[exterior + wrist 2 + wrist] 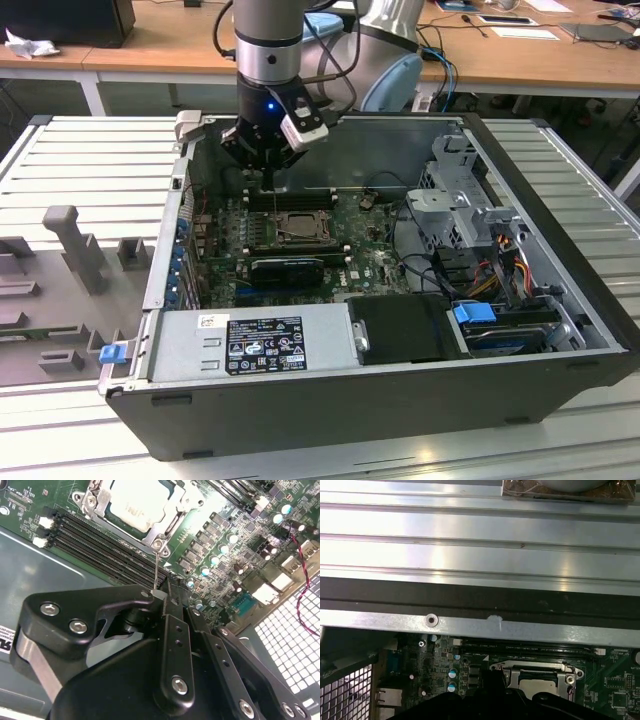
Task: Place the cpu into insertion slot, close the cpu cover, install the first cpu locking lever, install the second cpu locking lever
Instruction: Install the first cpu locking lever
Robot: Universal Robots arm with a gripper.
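Already the cpu [137, 502] sits in the slot [172, 527] on the green motherboard [235, 540], and the cover [107, 500] lies flat over it, so that the silvery face shows through its window. We judge that the first two steps are done and that the work now is at a locking lever. In the second wrist view the claw [159, 596] is pinched closed on a thin wire lever [156, 570], which rises upright from a corner of the socket, next to the memory slots [100, 542]. In the exterior view the claw [268, 150] hangs inside the open case [400, 400], just above the back edge of the socket. We cannot tell if this is the first lever or the second one. The next move, as we think, asks to swing the wire down along the socket side and press it under its hook without bending it or letting it slip from the tips. We count one cpu, one cover, one lever that we can see, two banks of black memory slots and one claw.
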